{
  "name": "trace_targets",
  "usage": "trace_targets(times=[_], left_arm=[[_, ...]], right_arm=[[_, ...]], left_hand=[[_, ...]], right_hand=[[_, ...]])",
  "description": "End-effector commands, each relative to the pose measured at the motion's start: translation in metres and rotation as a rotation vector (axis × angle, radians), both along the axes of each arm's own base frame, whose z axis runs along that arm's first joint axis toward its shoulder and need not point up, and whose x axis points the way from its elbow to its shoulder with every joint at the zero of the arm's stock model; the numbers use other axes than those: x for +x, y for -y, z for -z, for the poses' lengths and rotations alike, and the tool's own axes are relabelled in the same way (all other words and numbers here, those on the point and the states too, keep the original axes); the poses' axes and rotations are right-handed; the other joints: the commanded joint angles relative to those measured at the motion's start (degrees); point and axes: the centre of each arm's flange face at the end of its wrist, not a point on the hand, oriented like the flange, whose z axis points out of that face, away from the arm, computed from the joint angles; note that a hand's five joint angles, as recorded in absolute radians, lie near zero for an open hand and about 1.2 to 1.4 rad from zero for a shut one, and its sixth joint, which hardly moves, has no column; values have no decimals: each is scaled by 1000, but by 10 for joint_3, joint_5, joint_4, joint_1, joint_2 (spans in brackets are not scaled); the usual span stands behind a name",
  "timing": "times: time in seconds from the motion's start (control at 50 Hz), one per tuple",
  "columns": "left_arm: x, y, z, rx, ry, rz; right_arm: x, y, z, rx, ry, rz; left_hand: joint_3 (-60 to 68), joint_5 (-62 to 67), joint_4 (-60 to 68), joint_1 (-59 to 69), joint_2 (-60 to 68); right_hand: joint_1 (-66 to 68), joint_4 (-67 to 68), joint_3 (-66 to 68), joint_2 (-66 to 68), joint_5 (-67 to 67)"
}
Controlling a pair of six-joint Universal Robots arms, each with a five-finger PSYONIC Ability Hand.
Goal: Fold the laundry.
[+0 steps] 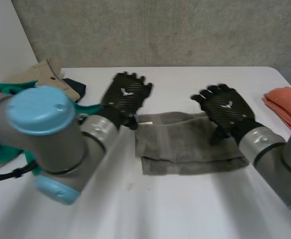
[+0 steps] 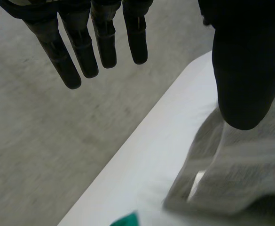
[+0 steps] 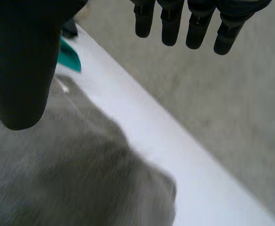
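A grey towel (image 1: pixel 185 144) lies folded in the middle of the white table (image 1: pixel 150 209). My left hand (image 1: pixel 126 94) hovers over its far left corner, fingers straight and spread, holding nothing. My right hand (image 1: pixel 224 105) hovers over the far right corner, also open, thumb pointing down toward the cloth. In the left wrist view the fingers (image 2: pixel 88 49) are straight and apart from the thumb (image 2: pixel 245 70), with the towel (image 2: pixel 250 169) below the thumb. In the right wrist view the fingers (image 3: pixel 198 23) and thumb (image 3: pixel 22 66) stand apart above the towel (image 3: pixel 66 174).
An orange folded cloth (image 1: pixel 287 104) lies at the table's right edge. A beige garment (image 1: pixel 48 77), a dark cloth (image 1: pixel 78 87) and a teal cloth (image 1: pixel 3 144) sit at the back left. The table's far edge (image 3: pixel 184 146) runs just beyond the towel.
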Motion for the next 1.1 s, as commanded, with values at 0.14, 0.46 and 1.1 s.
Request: trace_targets(times=[0.14,0.46,1.1], left_arm=[[-50,-12,83,191,177,99],[-34,-3,69,191,191,-36],[4,1,1,114,103,-114]], right_arm=[[-50,21,64,207,-197,139],[-51,49,23,75,-165,165],[18,124,-55,29,41,-8]], left_hand=[[84,92,90,80,84],[45,53,51,42,45],[6,15,12,3,6]], right_hand=[[-28,-20,-19,-20,-27],[10,18,19,18,11],[672,680,681,680,673]])
